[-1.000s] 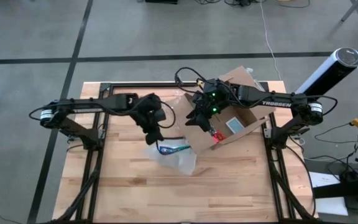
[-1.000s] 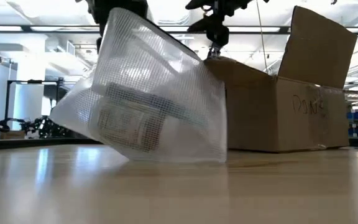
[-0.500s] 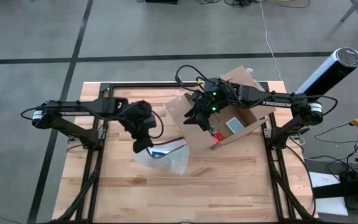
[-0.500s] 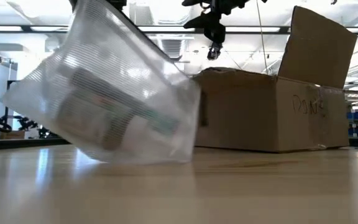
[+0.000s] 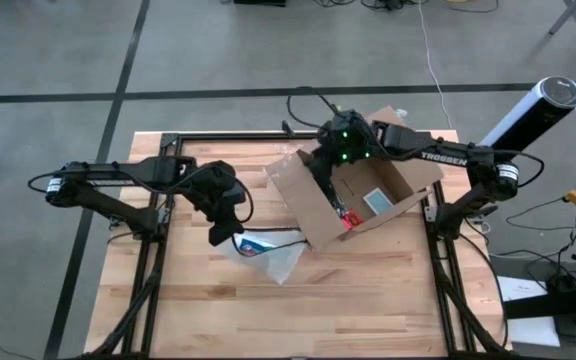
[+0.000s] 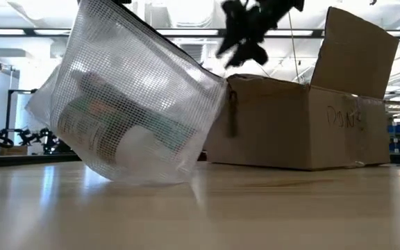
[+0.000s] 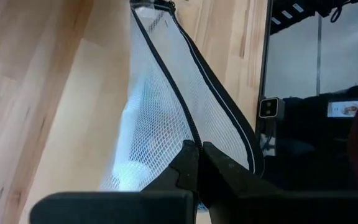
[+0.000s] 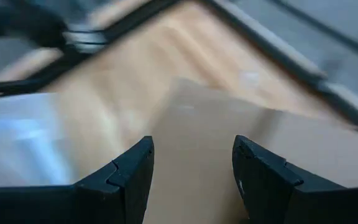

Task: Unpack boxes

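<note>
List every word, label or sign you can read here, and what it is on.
"TROSSEN": on the right arm, high view.
Handwriting on the box side, low view: illegible.
Label inside the box: too small.
Print on the item inside the pouch: blurred.

One camera looks straight down on the counter [image 5: 198, 320]; another sits level at its surface. Both share the cardboard box [image 5: 313, 205] and mesh pouch [image 6: 127, 118].
</note>
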